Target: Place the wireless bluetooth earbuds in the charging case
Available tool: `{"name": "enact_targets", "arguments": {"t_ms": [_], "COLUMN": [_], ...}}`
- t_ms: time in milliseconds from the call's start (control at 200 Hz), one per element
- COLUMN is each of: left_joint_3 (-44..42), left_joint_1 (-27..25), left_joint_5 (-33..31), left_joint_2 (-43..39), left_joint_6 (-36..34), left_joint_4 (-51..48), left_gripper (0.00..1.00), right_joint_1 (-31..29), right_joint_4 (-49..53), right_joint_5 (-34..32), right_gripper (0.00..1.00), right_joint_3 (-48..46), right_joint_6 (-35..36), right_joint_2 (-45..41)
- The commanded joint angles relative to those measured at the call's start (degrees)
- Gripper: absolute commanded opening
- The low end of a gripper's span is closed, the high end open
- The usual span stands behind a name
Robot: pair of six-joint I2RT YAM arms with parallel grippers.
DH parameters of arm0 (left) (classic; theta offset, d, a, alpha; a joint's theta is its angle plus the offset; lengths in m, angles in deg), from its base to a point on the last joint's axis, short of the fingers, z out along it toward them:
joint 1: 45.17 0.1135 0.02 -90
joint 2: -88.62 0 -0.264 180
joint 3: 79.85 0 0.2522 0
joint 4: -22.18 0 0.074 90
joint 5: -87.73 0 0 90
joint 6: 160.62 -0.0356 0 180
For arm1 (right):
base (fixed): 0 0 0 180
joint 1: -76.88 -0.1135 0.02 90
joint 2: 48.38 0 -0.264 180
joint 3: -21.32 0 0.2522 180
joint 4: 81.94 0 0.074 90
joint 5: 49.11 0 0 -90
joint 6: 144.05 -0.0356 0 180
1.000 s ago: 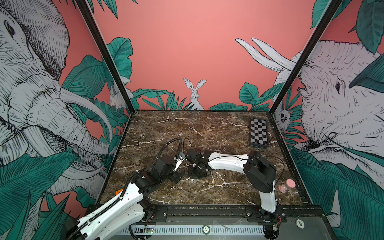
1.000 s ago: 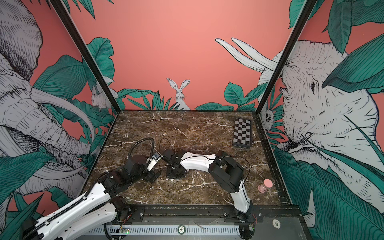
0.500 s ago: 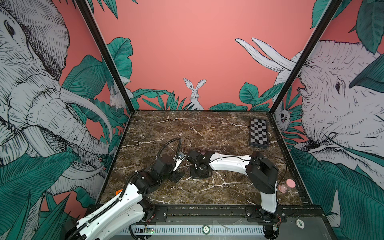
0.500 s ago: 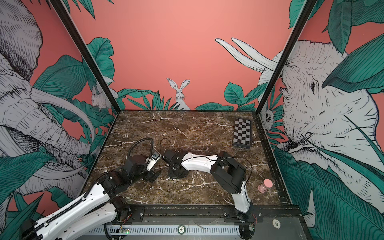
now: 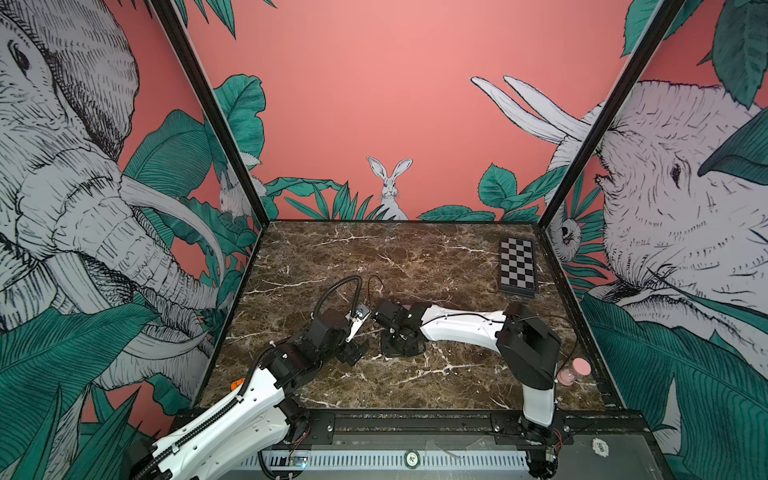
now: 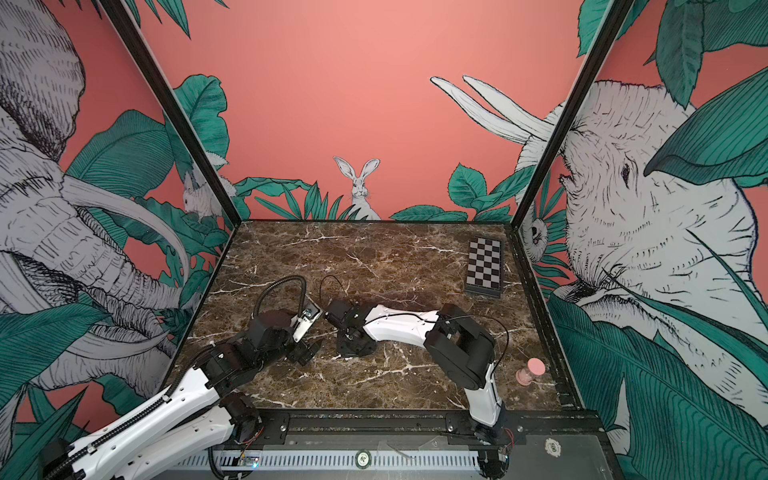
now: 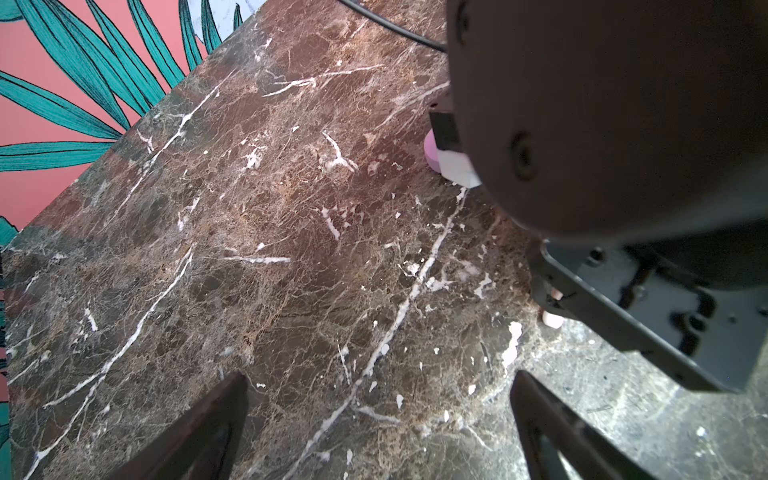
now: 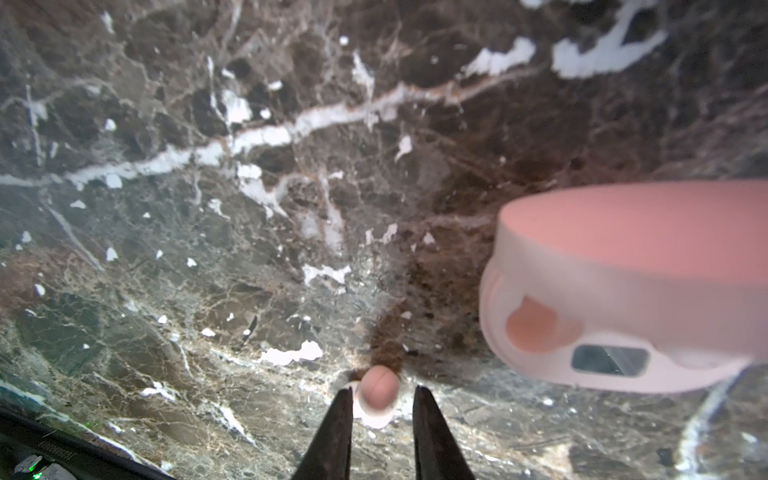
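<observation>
A peach earbud (image 8: 379,392) lies on the marble between the fingertips of my right gripper (image 8: 380,399). One fingertip touches it and a gap shows beside the other, so the jaws are narrowly open around it. The open peach charging case (image 8: 623,291) stands close by with its lid up, and a peach rounded shape (image 8: 536,328) sits in one socket. In both top views the right gripper (image 5: 401,347) (image 6: 353,347) points down and hides bud and case. My left gripper (image 7: 382,399) (image 5: 353,355) hovers beside it, wide open and empty. A lilac case (image 7: 432,153) shows partly behind the right arm.
A folded chessboard (image 5: 517,270) (image 6: 485,268) lies at the back right. A small pink object (image 5: 575,370) (image 6: 530,370) stands at the right edge near the right arm's base. The two grippers are close together mid-table.
The right gripper's jaws have parted a little around the peach earbud and the arm has shifted slightly. The left arm has not moved.
</observation>
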Motion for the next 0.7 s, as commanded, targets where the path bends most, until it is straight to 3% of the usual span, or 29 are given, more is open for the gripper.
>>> {"name": "enact_targets", "arguments": {"t_ms": [0, 695], "left_joint_3": [1.45, 1.37], "left_joint_1": [0.35, 0.36], "left_joint_5": [0.11, 0.31], "left_joint_2": [-0.61, -0.72], "left_joint_6": [0.18, 0.14], "left_joint_4": [0.63, 0.62], "left_gripper": [0.99, 0.99], "right_joint_1": [-0.34, -0.21], "right_joint_4": [0.33, 0.71], "right_joint_5": [0.45, 0.43], "right_gripper": [0.25, 0.19], "right_joint_3": [-0.42, 0.81], "right_joint_6": [-0.45, -0.75], "right_joint_2": [0.98, 3.94]}}
